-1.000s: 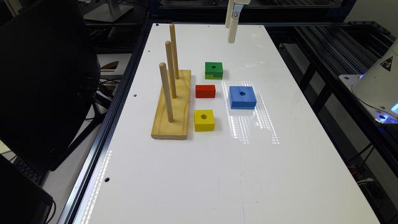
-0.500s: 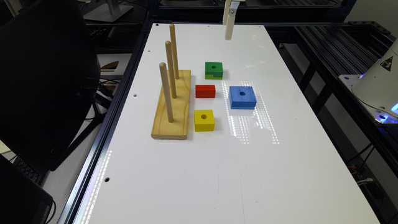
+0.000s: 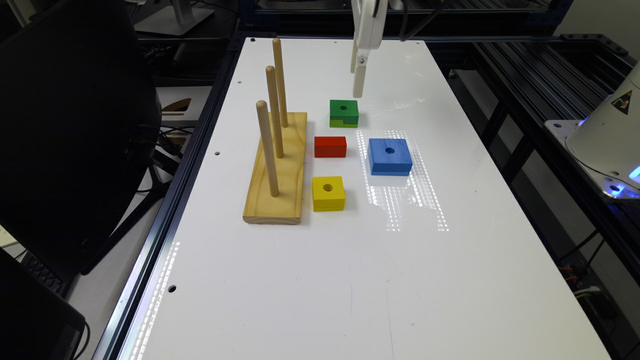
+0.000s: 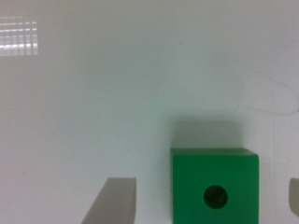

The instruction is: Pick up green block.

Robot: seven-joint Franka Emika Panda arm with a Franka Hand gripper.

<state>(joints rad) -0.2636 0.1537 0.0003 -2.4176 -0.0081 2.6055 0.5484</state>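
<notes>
The white hand [image 3: 359,75] hangs above the white desk [image 3: 400,280], just beyond the small green wooden block with a round centre hole [image 3: 344,113], not touching it. In the wrist view its fingers [image 4: 112,200] stand apart, with the green block [image 4: 215,186] between them. The block rests on the desk toward the far edge, beside the red rectangular block [image 3: 330,146].

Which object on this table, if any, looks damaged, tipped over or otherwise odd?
The red block looks tipped onto its side. The green block, yellow block and blue block all sit flat, and the peg board has three upright pegs.
</notes>
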